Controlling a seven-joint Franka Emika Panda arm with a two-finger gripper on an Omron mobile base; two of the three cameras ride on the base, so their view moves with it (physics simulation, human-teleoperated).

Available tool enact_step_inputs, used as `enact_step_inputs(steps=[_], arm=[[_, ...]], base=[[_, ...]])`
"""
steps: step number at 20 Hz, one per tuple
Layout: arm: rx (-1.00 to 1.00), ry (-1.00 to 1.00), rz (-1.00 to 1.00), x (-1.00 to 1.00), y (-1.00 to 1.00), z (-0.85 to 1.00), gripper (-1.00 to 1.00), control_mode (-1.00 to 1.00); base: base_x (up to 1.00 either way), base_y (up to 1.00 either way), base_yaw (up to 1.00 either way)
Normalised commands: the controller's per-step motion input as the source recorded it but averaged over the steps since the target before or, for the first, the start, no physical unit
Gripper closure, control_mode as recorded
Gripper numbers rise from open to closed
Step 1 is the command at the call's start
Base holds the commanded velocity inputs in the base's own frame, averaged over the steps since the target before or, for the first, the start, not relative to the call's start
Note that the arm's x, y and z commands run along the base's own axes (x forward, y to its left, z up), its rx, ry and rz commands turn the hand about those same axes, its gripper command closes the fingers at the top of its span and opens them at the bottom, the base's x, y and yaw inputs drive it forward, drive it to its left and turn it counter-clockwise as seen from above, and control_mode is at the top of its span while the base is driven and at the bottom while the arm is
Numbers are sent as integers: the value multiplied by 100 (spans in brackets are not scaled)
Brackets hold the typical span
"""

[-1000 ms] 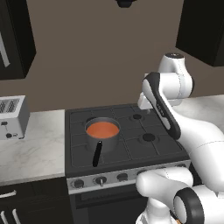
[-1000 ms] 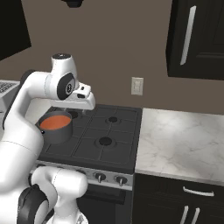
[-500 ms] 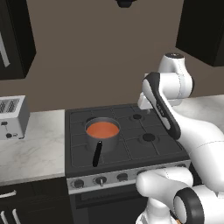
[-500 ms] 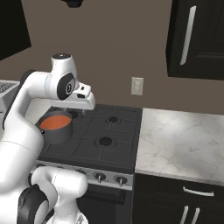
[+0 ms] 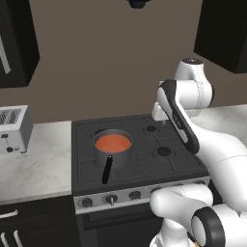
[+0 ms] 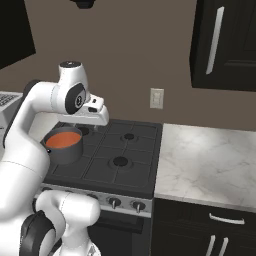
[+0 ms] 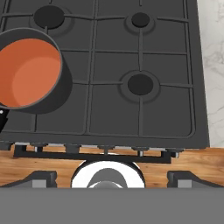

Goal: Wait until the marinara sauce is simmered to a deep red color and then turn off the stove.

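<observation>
Still waiting: marinara sauce (image 5: 113, 143) in the saucepan (image 5: 112, 153) on the stove's (image 5: 144, 159) front-left burner looks orange-red, not deep red. Gripper (image 7: 107, 175) hangs open above the stove, gripping nothing. Knobs (image 5: 111, 198) untouched; shutoff remains.

In the hand view, the left edge cuts the saucepan (image 7: 52, 94) and the marinara sauce (image 7: 28, 72), so part of the round disc is out of the picture; of the handle (image 7: 2, 119), a dark stub shows at the edge.

In the right base view, the white arm (image 6: 30, 115) covers the left side of the saucepan (image 6: 67, 152) and the left part of the stove (image 6: 112, 160).

In the left base view, the left edge cuts the toaster (image 5: 14, 128), and the knobs (image 5: 111, 198) are too small to read their position. A dark thing (image 5: 137, 3) is cut by the top edge; I cannot tell what it is.
</observation>
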Motion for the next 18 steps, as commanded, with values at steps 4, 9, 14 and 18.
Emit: enact_step_inputs(steps=[4, 9, 14, 18], arm=[[0, 0, 0, 0, 0, 0, -100, -100], [0, 0, 0, 0, 0, 0, -100, -100], [0, 0, 0, 0, 0, 0, -100, -100], [0, 0, 0, 0, 0, 0, -100, -100]], base=[[0, 0, 0], [0, 0, 0], [0, 0, 0], [0, 0, 0]])
